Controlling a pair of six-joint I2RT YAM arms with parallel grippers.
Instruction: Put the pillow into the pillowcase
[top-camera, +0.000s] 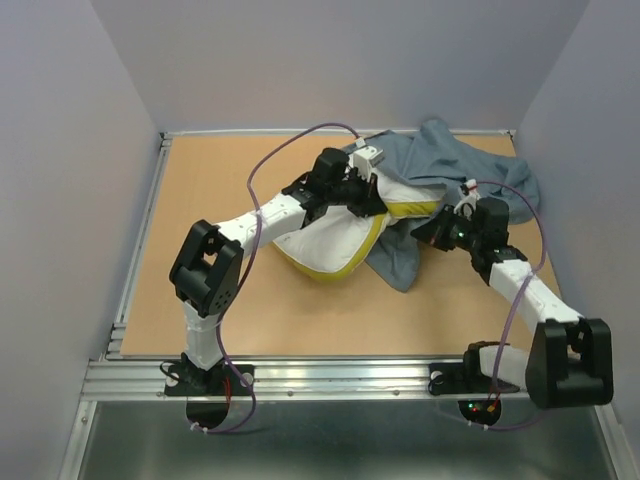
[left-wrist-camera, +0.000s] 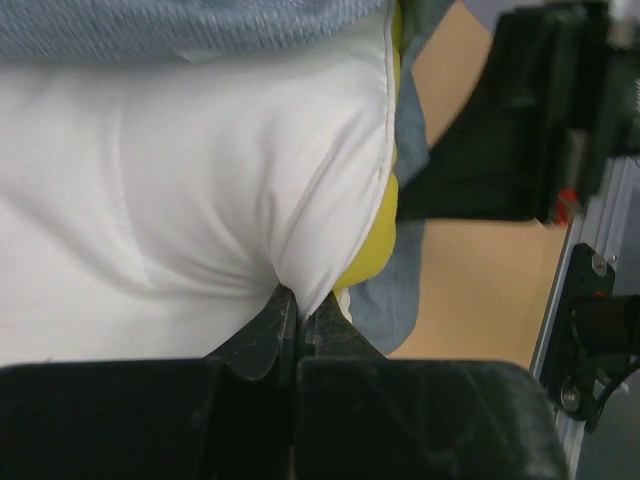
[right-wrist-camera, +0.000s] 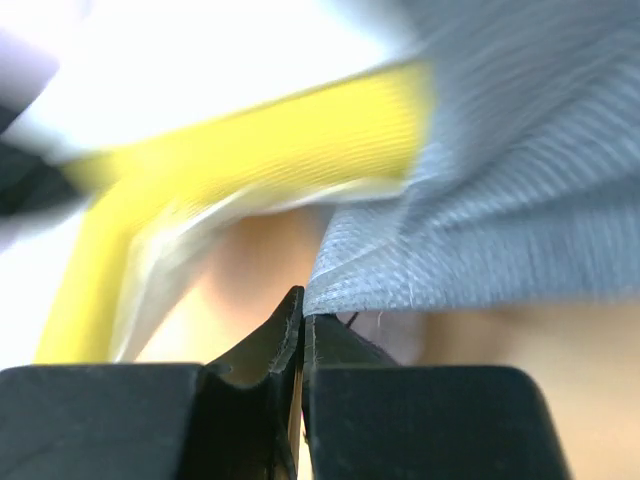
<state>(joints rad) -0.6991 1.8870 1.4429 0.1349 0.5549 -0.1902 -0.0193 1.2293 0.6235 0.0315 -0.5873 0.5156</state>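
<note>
We judge the job partly done at most. In the overhead view the pillow (top-camera: 330, 240) lies near the middle of the tabletop (top-camera: 200, 180), its white face up and its yellow edge curling along the lower right side. The pillowcase (top-camera: 470, 165) is bunched in the upper right of the frame, draping over the pillow's far end and trailing down past its right side. Most of the pillow is bare, and we cannot tell whether the covered end sits inside the opening or merely under loose cloth. The left gripper (left-wrist-camera: 296, 300) is clamped on a fold of the pillow's white cover, the fabric puckering into its closed tips near the yellow seam, with blue-grey cloth across the top of that wrist view. The right gripper (right-wrist-camera: 303, 310) has its tips together at the hem of the pillowcase, and the cloth's corner appears nipped between them, just beside the pillow's yellow edge; that view is blurred, so the hold looks slight to us. What is left, as we see it, is nearly the whole insertion: holding the mouth of the pillowcase open, feeding the pillow in along its length, and drawing the cloth down over the bare near end.
</note>
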